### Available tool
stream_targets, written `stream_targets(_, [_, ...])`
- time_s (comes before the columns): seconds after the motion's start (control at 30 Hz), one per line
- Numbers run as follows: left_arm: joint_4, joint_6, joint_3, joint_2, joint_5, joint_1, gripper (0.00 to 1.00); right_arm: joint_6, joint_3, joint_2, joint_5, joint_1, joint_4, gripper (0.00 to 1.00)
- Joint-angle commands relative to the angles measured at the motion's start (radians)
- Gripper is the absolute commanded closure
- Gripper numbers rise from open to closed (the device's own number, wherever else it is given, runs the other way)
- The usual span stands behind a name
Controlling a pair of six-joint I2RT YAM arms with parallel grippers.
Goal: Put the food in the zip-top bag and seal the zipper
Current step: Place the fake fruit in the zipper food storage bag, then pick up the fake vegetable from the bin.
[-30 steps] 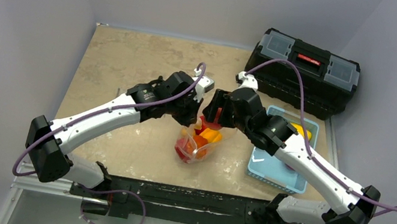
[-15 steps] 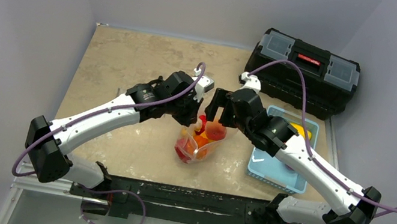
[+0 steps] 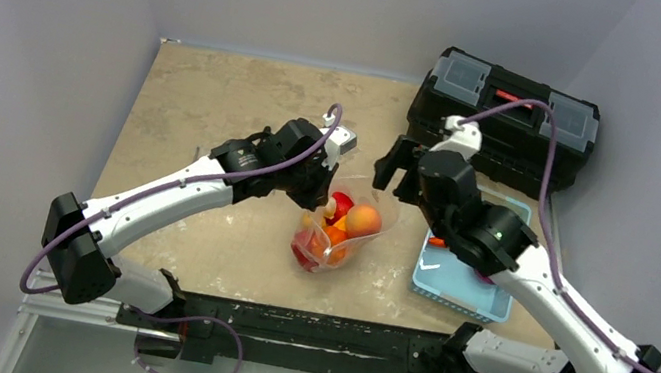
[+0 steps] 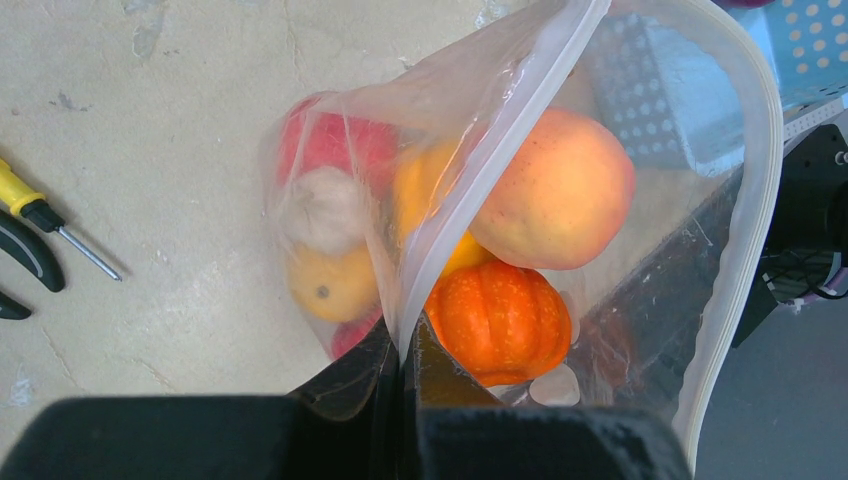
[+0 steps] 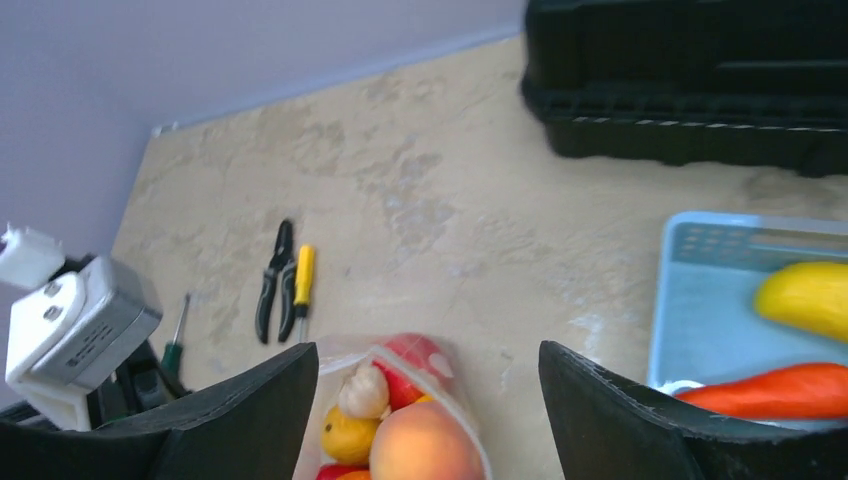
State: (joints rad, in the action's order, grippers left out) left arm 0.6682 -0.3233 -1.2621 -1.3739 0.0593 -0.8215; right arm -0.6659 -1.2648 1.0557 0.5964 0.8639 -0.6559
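Observation:
The clear zip-top bag (image 3: 339,234) stands open at the table's middle with several toy foods inside. The left wrist view shows a peach (image 4: 560,190), an orange pumpkin (image 4: 500,320), a yellow fruit (image 4: 330,285), a red one (image 4: 335,145) and a pale garlic (image 4: 322,208). My left gripper (image 4: 405,345) is shut on the bag's mouth edge with the zipper strip (image 4: 745,240) and holds it up. My right gripper (image 3: 394,169) is open and empty, above and to the right of the bag. In the right wrist view its fingers (image 5: 250,410) frame the bag (image 5: 400,415).
The light-blue tray (image 3: 443,266) at the right holds a yellow food (image 5: 805,297) and an orange-red one (image 5: 775,390). A black toolbox (image 3: 505,119) stands at the back right. Pliers (image 5: 272,280) and a yellow-handled screwdriver (image 5: 302,280) lie left of the bag.
My right gripper let the peach go into the bag, opened and drew back up and to the right. The left gripper has kept its hold on the bag edge.

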Motion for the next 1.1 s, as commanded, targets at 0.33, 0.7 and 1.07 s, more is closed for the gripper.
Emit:
stream_targets(0.33, [-0.027, -0.017, -0.017, 0.011, 0.027, -0.004, 1.00, -0.088, 0.293, -0.239, 0.216, -0.461, -0.073, 0.18])
stream_targets(0.7, [-0.022, -0.013, -0.015, 0.031, 0.004, -0.004, 1.00, -0.081, 0.455, -0.014, -0.412, -1.006, -0.062, 0.42])
stream_targets(1.07, [-0.021, -0.017, -0.019, 0.031, 0.023, -0.004, 1.00, -0.189, 0.527, -0.015, -0.352, -1.049, -0.133, 0.01])
